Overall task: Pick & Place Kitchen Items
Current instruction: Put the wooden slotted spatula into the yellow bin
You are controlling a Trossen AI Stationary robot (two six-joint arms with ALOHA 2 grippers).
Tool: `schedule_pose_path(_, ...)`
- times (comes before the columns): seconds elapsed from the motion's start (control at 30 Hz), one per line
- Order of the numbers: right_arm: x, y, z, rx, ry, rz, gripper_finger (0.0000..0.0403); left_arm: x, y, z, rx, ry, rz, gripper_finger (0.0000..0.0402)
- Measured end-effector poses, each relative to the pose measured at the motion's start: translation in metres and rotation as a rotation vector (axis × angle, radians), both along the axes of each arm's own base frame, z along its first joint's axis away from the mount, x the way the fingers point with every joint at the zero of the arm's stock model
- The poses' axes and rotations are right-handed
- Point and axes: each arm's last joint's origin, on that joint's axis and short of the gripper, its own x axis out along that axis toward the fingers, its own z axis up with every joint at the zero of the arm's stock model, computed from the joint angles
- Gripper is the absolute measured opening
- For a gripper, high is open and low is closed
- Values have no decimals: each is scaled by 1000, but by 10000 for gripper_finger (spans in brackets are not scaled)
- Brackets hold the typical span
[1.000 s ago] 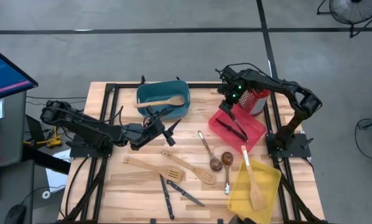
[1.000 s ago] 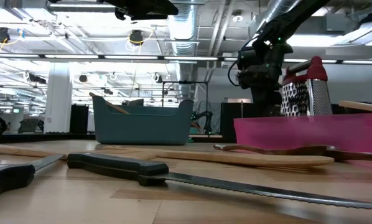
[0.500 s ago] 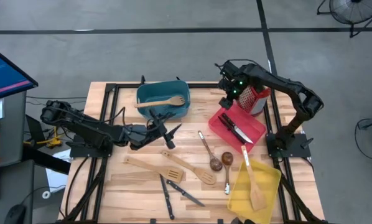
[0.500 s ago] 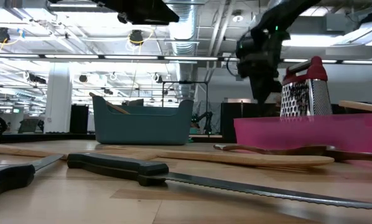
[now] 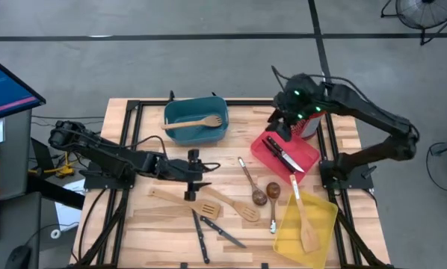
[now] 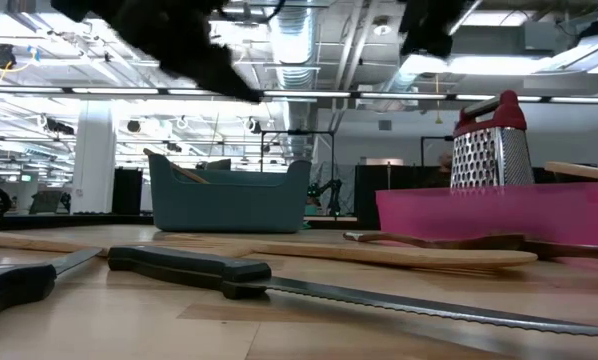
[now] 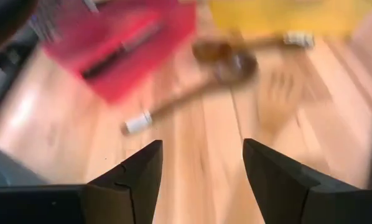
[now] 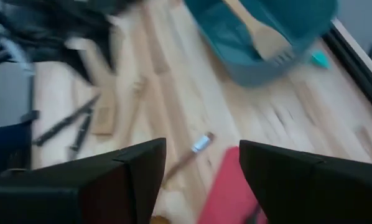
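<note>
Both arms are matte black, built of jointed tubular links on black bases bolted to the table frame. The left arm carries loose black cabling along its links. The right arm shows small green indicator lights near its wrist. Each wrist view shows two dark, angular fingers with bevelled edges.

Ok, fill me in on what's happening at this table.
Two robot arms are sorting utensils into bins. The right pincer is open and empty above the red bin, where a black-handled knife lies. The left pincer, also open and empty, hovers over the wooden spatulas on the table.
</note>
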Motion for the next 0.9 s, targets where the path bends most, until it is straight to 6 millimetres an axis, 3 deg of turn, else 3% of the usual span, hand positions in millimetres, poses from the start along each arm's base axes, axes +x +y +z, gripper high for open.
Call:
schedule_pose_path(0.2, -9, 47, 19, -83, -86, 68, 209, -20, -3, -28, -34, 211, 32, 204)
schedule_pose_path(0.37, -9, 71, 21, -140, -82, 80, 205, -38, -11, -52, -103, 294, 17, 204)
schedule_pose_path(0.6, 2, 84, 14, -184, -48, 105, 204, -60, -28, -73, -124, 361, -19, 204)
schedule_pose_path(0.9, 20, 85, 2, -181, 5, 113, 204, -78, -38, -88, -152, 401, -30, 204)
